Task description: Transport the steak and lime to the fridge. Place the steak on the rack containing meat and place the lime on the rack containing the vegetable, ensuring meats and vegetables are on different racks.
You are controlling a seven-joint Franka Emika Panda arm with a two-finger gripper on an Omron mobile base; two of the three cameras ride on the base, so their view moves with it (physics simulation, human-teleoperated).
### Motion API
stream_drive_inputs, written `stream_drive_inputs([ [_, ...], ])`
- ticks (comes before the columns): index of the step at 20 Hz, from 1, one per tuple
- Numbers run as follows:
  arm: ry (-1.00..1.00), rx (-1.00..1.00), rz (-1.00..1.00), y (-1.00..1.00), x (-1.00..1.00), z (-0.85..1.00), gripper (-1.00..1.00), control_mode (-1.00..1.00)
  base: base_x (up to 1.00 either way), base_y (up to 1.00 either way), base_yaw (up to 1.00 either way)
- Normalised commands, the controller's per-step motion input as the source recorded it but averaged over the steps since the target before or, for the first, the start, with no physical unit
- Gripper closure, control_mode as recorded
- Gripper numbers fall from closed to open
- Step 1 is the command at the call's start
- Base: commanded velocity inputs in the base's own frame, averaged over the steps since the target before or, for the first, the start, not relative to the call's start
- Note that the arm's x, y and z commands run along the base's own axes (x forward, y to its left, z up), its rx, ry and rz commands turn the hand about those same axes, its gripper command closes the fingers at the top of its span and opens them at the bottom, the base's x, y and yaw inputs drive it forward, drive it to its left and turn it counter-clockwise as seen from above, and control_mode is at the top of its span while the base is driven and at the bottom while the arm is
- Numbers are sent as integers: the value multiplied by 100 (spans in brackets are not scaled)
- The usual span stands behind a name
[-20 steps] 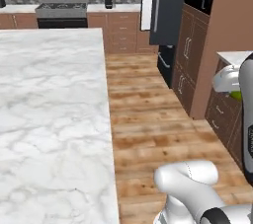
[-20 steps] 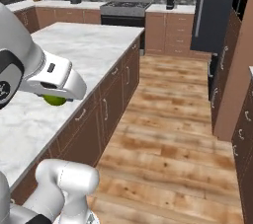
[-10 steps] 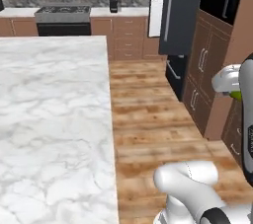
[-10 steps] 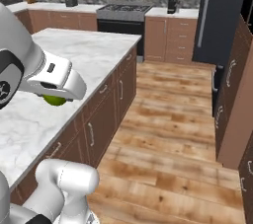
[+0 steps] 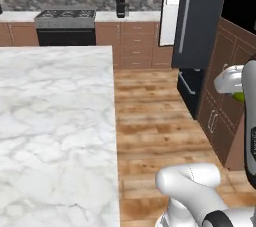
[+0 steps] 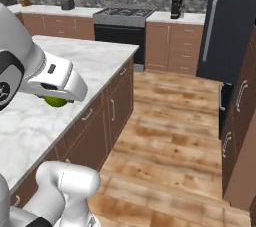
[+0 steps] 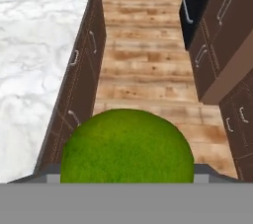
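The lime (image 7: 126,146), a grainy yellow-green ball, sits large at the bottom of the hand view, held between the fingers. My gripper (image 6: 56,102) is shut on it, and the lime (image 6: 54,102) peeks out under the white hand over the island's edge. The lime (image 5: 240,96) also shows as a green sliver at the far right of the left base view, in the gripper (image 5: 239,94). The tall black fridge (image 5: 200,18) stands ahead on the right with a grey bar handle, and a pale panel shows beside it. The fridge (image 6: 231,21) is across the floor. The steak, both racks and the vegetable are out of view.
A marble-topped island (image 5: 55,121) runs along the left, with brown drawers (image 6: 112,106) on its side. Wooden floor (image 6: 170,136) leads ahead between the island and brown cabinets (image 5: 222,96) on the right. A stove (image 6: 122,18) and a coffee maker (image 6: 175,7) stand at the back wall.
The whole scene has shifted in both base views: the base has driven, and the fridge and back counter now look closer. The lime stays held in the gripper.
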Motion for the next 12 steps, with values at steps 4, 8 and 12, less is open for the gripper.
stream_drive_inputs([
  [4, 0, 0, 0, 0, 0, 0, 100, 100, 100, -28, 5],
  [8, 0, 0, 0, 0, 0, 0, 100, 100, 100, -22, 4],
  [12, 0, 0, 0, 0, 0, 0, 100, 100, 100, -21, 4],
])
